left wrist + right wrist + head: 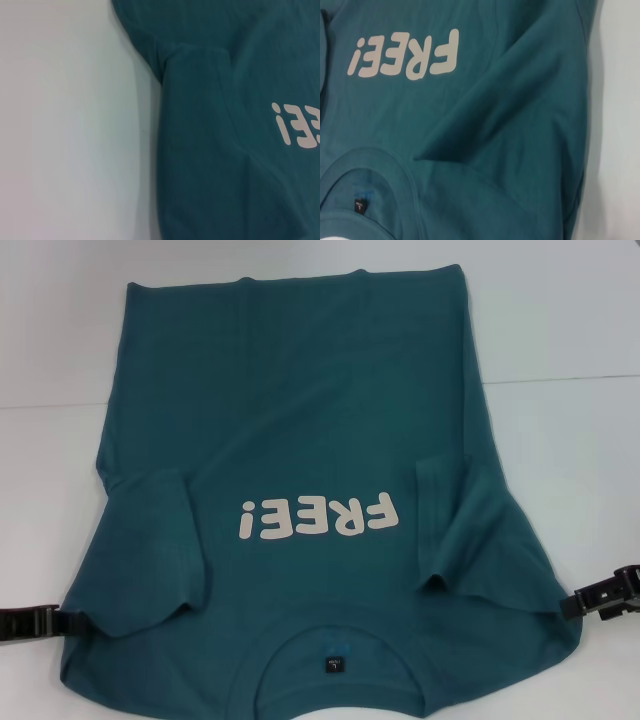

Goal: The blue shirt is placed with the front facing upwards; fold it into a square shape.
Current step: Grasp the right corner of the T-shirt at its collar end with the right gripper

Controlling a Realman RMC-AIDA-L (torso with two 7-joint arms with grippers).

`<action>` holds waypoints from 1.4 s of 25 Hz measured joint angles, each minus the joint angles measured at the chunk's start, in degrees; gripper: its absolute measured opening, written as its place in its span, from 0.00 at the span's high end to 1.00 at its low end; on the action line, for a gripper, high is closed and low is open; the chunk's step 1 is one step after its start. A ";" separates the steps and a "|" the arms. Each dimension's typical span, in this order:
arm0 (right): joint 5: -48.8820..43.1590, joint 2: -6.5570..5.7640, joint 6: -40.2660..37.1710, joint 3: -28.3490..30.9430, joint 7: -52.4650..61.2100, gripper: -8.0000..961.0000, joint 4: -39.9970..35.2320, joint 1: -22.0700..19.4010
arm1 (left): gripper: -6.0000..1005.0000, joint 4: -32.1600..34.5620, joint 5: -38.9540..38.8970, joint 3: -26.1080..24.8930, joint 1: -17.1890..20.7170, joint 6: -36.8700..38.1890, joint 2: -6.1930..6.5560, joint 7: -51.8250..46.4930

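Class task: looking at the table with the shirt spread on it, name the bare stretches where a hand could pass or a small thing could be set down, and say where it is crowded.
Bare table lies beyond the blue shirt's hem and down both its long sides. It is crowded at the near corners: the left gripper and right gripper sit at the shirt's shoulders, beside the folded-in sleeves, and the collar reaches the near edge of the view.

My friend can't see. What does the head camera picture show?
A big blue shirt lies front up on a white table, its neck nearest the robot, both sleeves folded inward and an off-white "FREE!" print on the chest. The left pincer and right pincer sit at the shirt's two near edges.
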 joint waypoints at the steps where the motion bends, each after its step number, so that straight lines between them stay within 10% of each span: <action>1: 0.01 0.02 0.04 0.00 0.00 0.22 0.17 0.03 | 0.94 0.00 -0.03 0.00 0.00 0.00 0.00 0.00; 24: -0.11 0.60 4.57 -3.84 0.84 0.41 3.24 1.06 | 0.94 -0.59 -1.55 -0.04 0.26 0.53 0.40 0.84; 35: 0.72 0.72 4.87 -5.15 -0.42 0.88 3.92 1.02 | 0.94 -1.96 -2.89 -0.09 0.01 0.70 0.81 1.54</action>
